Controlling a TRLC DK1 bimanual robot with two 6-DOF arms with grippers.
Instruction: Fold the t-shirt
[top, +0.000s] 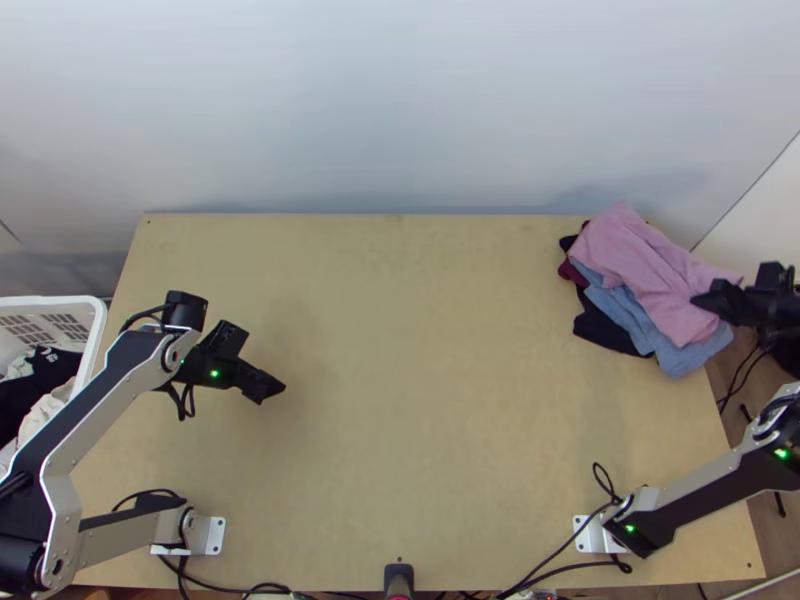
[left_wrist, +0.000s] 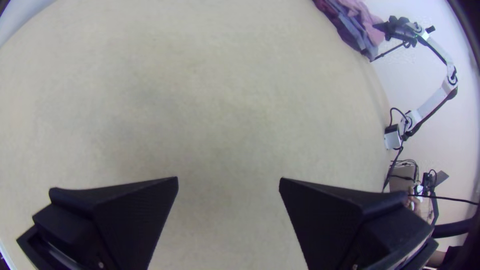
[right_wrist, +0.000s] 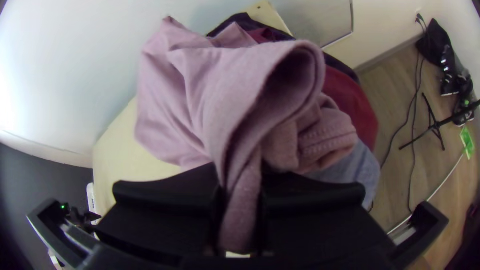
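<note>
At the left, a white basket (top: 97, 335) sits beside the worktop (top: 430, 400), its loose clothes probably kept within the left arm's reach. Next, our left tool (left_wrist: 228, 178) hangs over the wood, fingers spread around nothing, perhaps left ready for another piece. At the far right corner, the pink t-shirt (top: 645, 265) drapes loosely across a blue-grey garment (top: 625, 305) and darker cloth (we take this heap for a stack of finished pieces). Our right tool (right_wrist: 240, 175) pinches a looped edge of it, likely to steer how it settles; we can't tell whether it's arriving or leaving.
</note>
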